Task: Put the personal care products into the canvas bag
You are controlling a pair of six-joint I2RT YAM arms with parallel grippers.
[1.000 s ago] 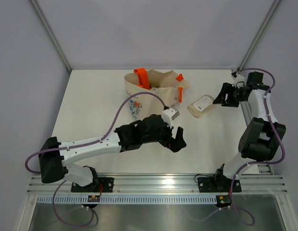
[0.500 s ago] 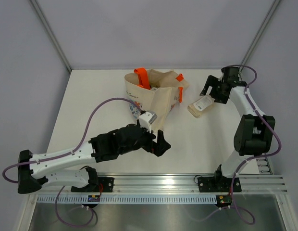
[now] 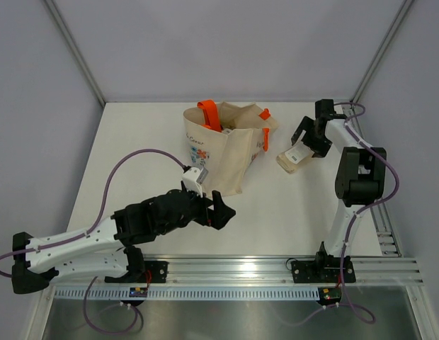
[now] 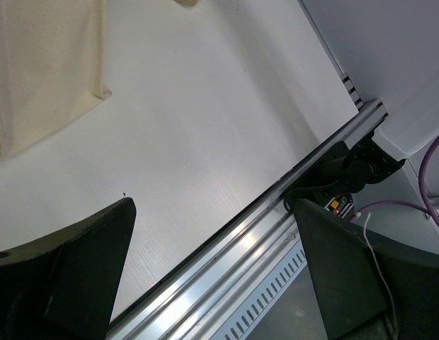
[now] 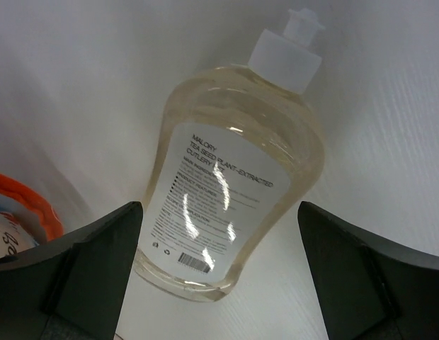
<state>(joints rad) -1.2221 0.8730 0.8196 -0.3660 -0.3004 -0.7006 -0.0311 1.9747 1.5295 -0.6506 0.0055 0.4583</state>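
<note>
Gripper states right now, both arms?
Left gripper: open, empty.
Right gripper: open, poised over the bottle, not gripping it.

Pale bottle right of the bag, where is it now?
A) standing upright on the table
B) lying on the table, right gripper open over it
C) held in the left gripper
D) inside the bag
B: the pale bottle lies label-up on the table, and the right wrist view shows it between the spread fingers of the right gripper, with neither finger touching it.
</note>
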